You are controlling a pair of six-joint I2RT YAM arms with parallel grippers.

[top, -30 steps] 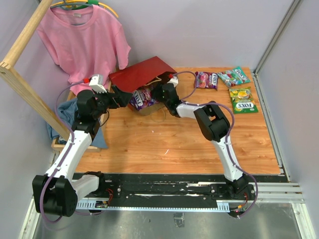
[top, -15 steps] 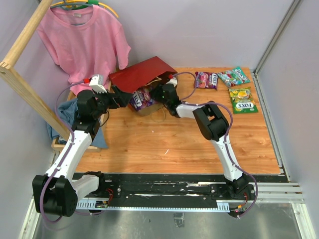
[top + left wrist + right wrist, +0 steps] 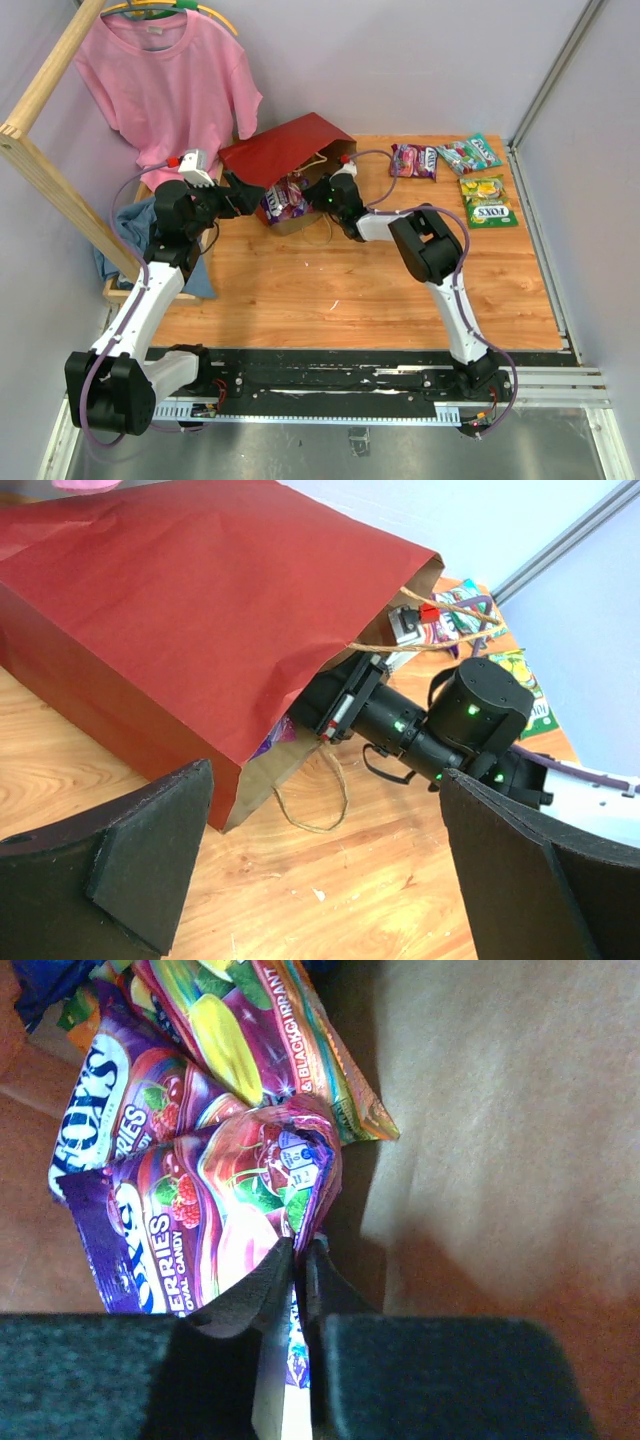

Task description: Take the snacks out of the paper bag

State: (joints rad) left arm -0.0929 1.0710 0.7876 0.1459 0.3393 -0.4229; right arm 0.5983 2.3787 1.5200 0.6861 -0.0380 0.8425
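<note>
1. My left gripper (image 3: 335, 810) hangs wide open and empty just left of the dark red paper bag (image 3: 285, 145), likely ready to steady it.
2. The bag lies on its side by the tabletop's far edge, with its mouth toward my right arm for reaching in.
3. Inside, my right gripper (image 3: 300, 1260) pinches a purple Fox's packet (image 3: 200, 1230) by its edge to drag it out.
4. Three Fox's packets (image 3: 470, 175) lie out at the far right corner.
</note>
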